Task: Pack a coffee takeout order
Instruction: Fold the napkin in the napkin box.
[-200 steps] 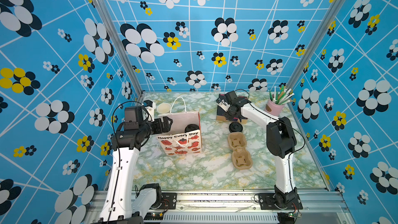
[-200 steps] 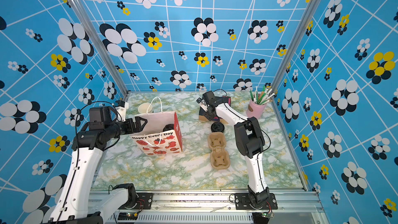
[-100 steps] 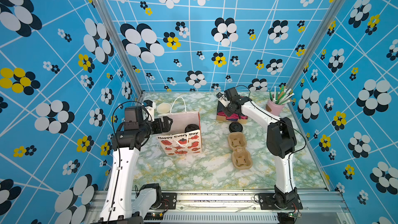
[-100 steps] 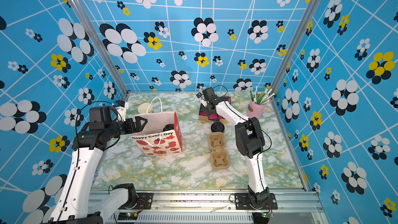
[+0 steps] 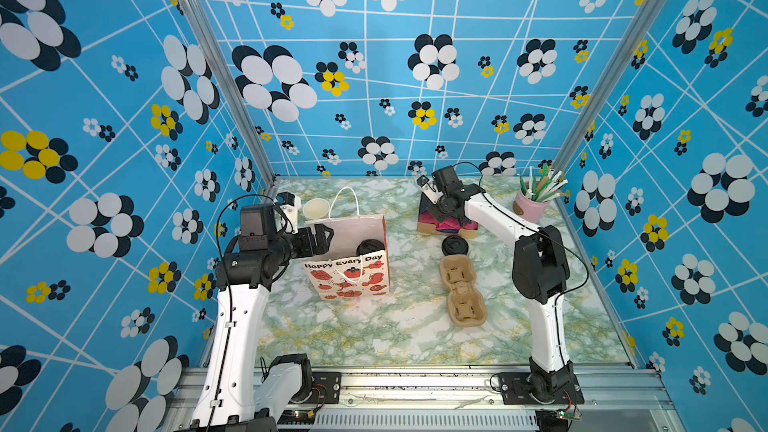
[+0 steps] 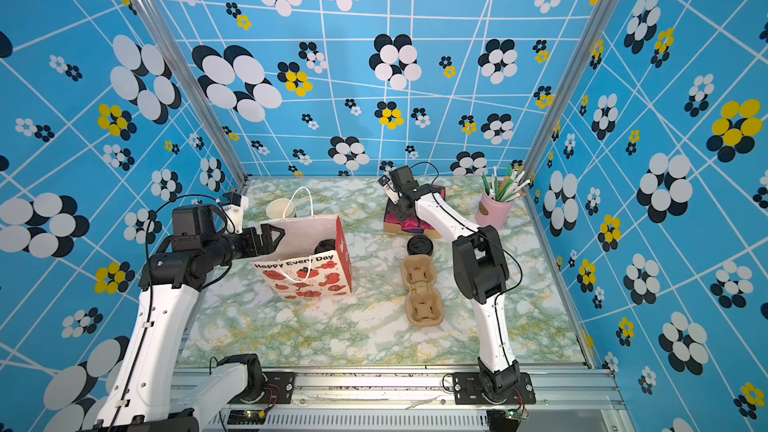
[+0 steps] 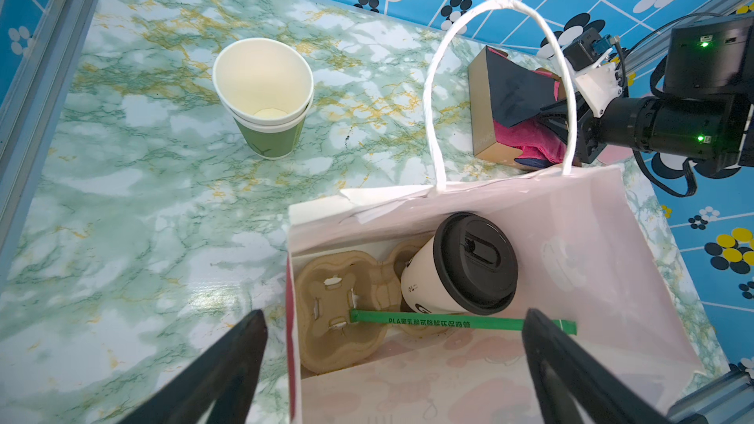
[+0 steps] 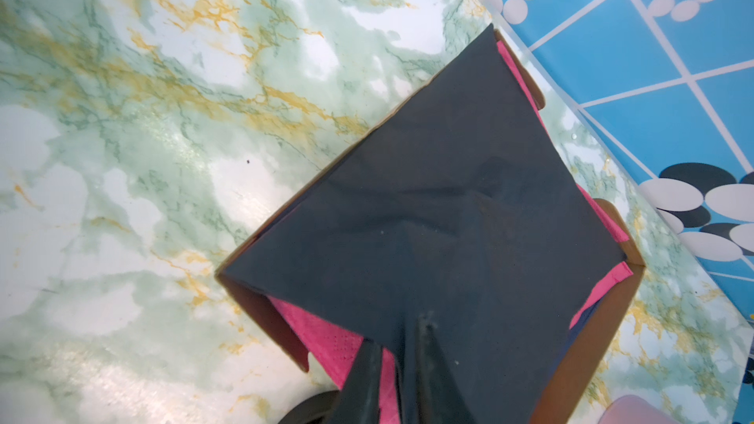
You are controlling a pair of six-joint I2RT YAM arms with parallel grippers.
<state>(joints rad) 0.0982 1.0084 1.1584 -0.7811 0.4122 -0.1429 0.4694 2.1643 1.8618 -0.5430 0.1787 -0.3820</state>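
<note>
– Black napkin is pinched in the right claw, jaws nearly together on it, so it tents up out of the cardboard box with the pink napkins under it. Which step is this?

– Napkin pickup, I'd say. The box sits well off from the paper bag, on the right arm's side, and that arm's stretched out with the claw pointing down. Next move: lift clear without dragging pink ones along, then swing over to the bag's mouth. White cup with its black lid already sits inside the bag. Left claw hovers wide at the bag's rim, forearm level, gripping nothing.
</note>
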